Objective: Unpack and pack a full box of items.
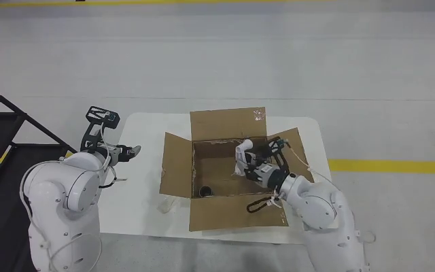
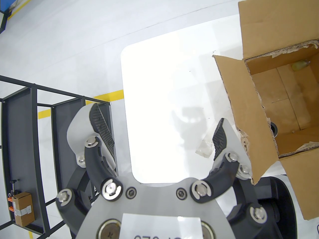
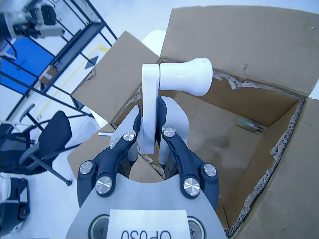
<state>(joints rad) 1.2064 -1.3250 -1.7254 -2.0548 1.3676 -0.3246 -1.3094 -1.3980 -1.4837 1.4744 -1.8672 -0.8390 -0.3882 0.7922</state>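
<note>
Cardboard box (image 1: 228, 124) sits flaps-open on the table (image 2: 162, 75). My right claw (image 3: 149, 118) is clamped on a white handle piece (image 3: 185, 75) over the box's inside, left claw (image 2: 159, 120) hangs spread apart beside the box. 2 small cylinders lie on the box floor.

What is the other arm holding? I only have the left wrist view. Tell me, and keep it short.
Observer: The right jaws are shut on a white handle, gripping its flat bar.
Operator: Give me its place relative to the box.
Observer: It is held over the inside of the open box, near the wall on the right arm's side.
Operator: Describe the handle's free end.
Observer: A flared round knob sticks out sideways from the bar's far end.
</note>
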